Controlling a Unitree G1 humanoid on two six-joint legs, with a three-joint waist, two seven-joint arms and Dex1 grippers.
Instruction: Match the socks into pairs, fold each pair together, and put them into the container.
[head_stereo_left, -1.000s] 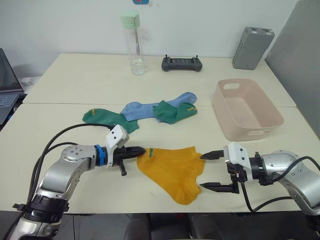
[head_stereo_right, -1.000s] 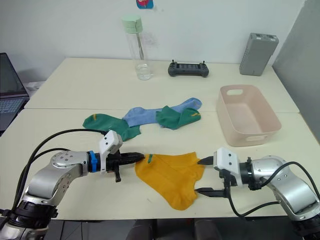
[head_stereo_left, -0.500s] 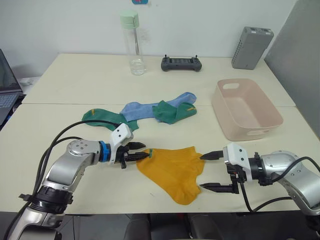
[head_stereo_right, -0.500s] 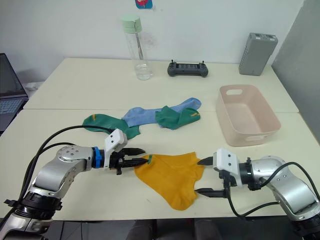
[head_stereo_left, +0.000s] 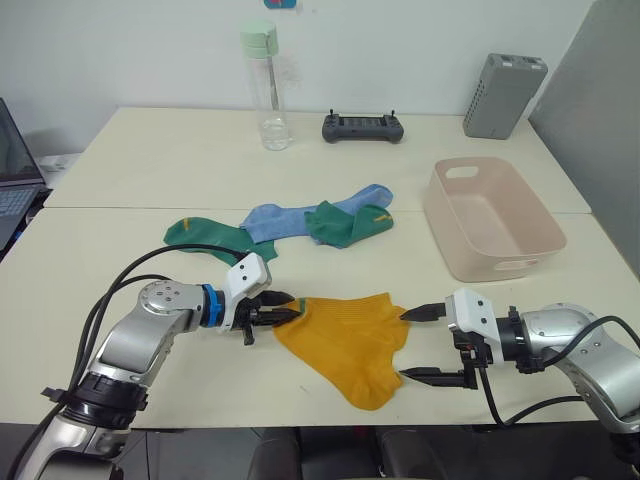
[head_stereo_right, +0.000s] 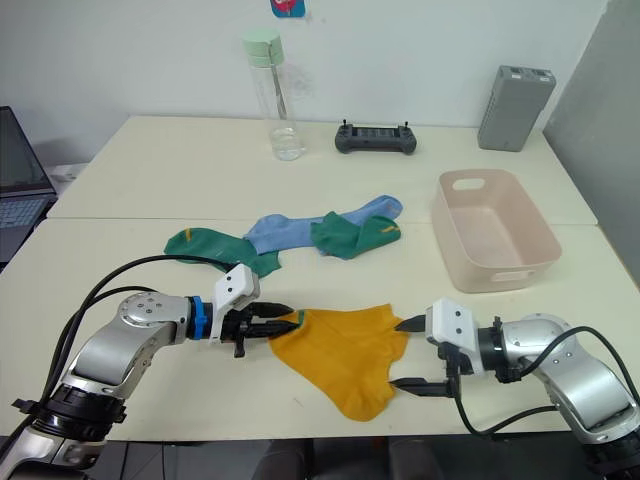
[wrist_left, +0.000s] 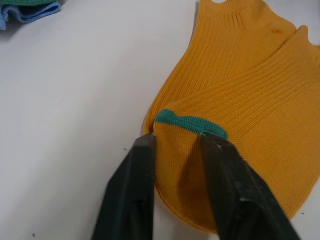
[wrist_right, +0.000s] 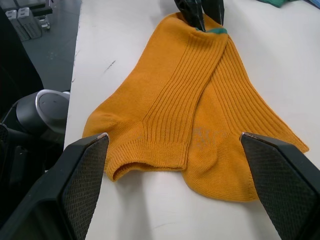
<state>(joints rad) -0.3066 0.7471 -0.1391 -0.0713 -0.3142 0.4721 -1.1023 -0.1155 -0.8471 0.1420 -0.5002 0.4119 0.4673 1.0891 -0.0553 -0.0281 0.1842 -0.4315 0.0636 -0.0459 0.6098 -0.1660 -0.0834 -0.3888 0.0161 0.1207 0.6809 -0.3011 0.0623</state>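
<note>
Two mustard-yellow socks (head_stereo_left: 345, 340) lie overlapped near the table's front edge. My left gripper (head_stereo_left: 291, 307) is at their left tip and is closing on the yellow sock's green-trimmed edge (wrist_left: 189, 121), with fabric bunched between its fingers (wrist_left: 137, 175). My right gripper (head_stereo_left: 418, 344) stands open at the socks' right edge, one finger on each side of it. Farther back lie a dark green sock (head_stereo_left: 205, 235) and a light blue sock (head_stereo_left: 290, 218), then another green sock (head_stereo_left: 335, 225) lying over a blue one (head_stereo_left: 372, 195). The pale pink container (head_stereo_left: 492, 215) stands empty at the right.
A clear bottle (head_stereo_left: 265, 90), a black controller (head_stereo_left: 363, 127) and a grey upright box (head_stereo_left: 503, 95) stand along the back of the table. A laptop (head_stereo_left: 12, 180) sits off the left edge.
My left gripper has slid right onto the yellow sock's tip, and its fingers have opened and are now drawing together on the fabric. The right gripper has stayed put.
</note>
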